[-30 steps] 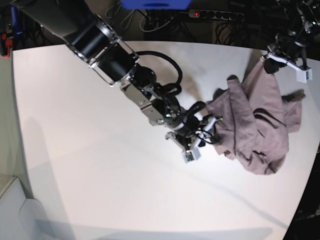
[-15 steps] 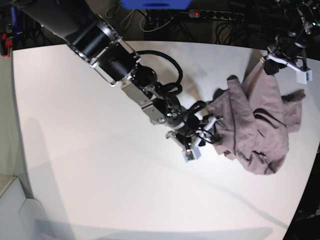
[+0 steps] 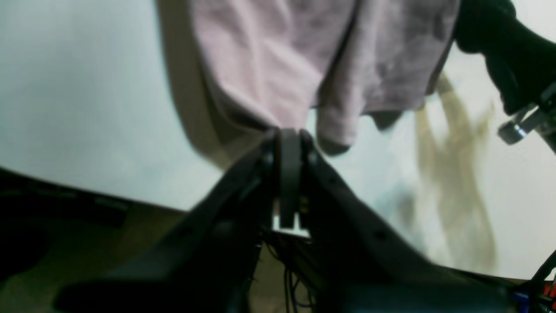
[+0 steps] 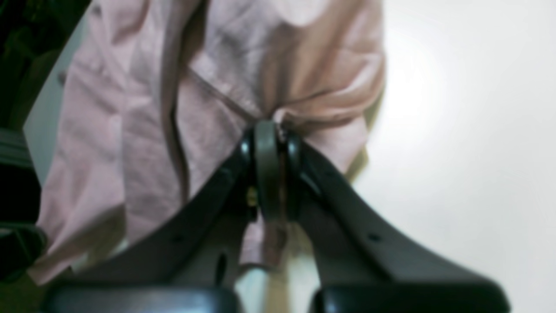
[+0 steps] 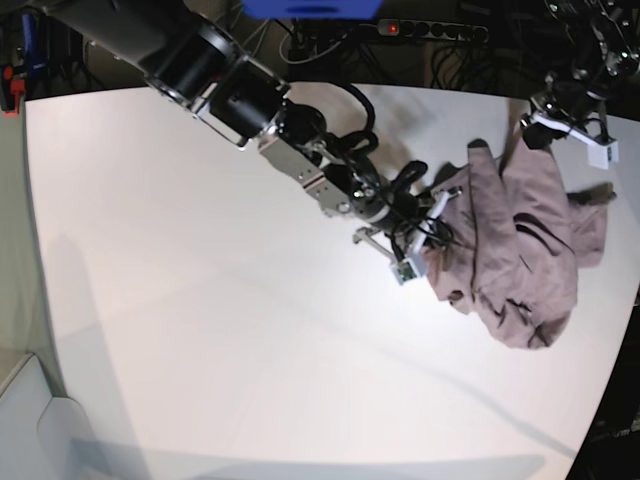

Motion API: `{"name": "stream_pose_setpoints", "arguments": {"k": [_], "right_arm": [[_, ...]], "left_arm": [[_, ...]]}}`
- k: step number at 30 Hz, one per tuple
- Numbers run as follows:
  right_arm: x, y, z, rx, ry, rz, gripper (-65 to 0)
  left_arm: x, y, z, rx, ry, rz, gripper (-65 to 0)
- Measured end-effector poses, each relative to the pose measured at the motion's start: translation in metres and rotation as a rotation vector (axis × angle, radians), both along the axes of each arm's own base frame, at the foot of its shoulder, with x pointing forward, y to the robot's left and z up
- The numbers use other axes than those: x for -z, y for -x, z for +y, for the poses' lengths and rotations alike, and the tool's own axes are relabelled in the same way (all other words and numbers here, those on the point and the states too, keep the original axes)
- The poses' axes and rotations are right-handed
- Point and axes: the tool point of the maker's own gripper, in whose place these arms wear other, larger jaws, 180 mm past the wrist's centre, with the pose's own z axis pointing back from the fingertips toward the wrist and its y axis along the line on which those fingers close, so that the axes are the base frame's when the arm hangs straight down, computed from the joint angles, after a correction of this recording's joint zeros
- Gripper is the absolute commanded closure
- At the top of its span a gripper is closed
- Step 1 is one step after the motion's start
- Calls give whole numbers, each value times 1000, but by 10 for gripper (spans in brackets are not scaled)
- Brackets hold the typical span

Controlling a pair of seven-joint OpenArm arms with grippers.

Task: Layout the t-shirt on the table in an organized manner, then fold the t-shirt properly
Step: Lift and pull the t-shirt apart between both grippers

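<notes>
The mauve t-shirt (image 5: 520,250) lies bunched near the right edge of the white table (image 5: 200,300). My right gripper (image 5: 428,238) is at the shirt's left edge. In the right wrist view the right gripper (image 4: 271,128) is closing on a fold of the t-shirt (image 4: 130,130), with a strip of cloth hanging between the fingers. My left gripper (image 5: 535,125) holds the shirt's far top corner. Seen from the left wrist, the left gripper (image 3: 289,134) is shut on the edge of the t-shirt (image 3: 304,56), which hangs away from it over the table (image 3: 65,87).
A power strip (image 5: 430,30), cables and a blue object (image 5: 310,8) sit beyond the table's far edge. The shirt lies close to the table's right edge (image 5: 625,330). The right arm's dark body (image 3: 499,39) shows at the top right of the left wrist view.
The right gripper has moved across to the shirt's left edge and is now closing on it. The left gripper has stayed shut on its corner.
</notes>
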Motion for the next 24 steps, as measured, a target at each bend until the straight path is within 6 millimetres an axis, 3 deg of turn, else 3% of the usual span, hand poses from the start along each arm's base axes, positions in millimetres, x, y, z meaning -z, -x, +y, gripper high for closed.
{"name": "stream_pose_setpoints", "arguments": {"k": [5, 10, 13, 24], "right_arm": [[-43, -19, -16, 6, -57, -101, 0], [-101, -61, -61, 133, -151, -214, 0], [-112, -80, -95, 187, -134, -226, 0], [-140, -131, -215, 392, -158, -248, 0]], "left_arm": [[-5, -1, 8, 7, -22, -7, -4], [-10, -3, 13, 16, -39, -13, -4], [-12, -4, 12, 20, -42, -18, -4], [-51, -20, 3, 68, -112, -117, -3]]}}
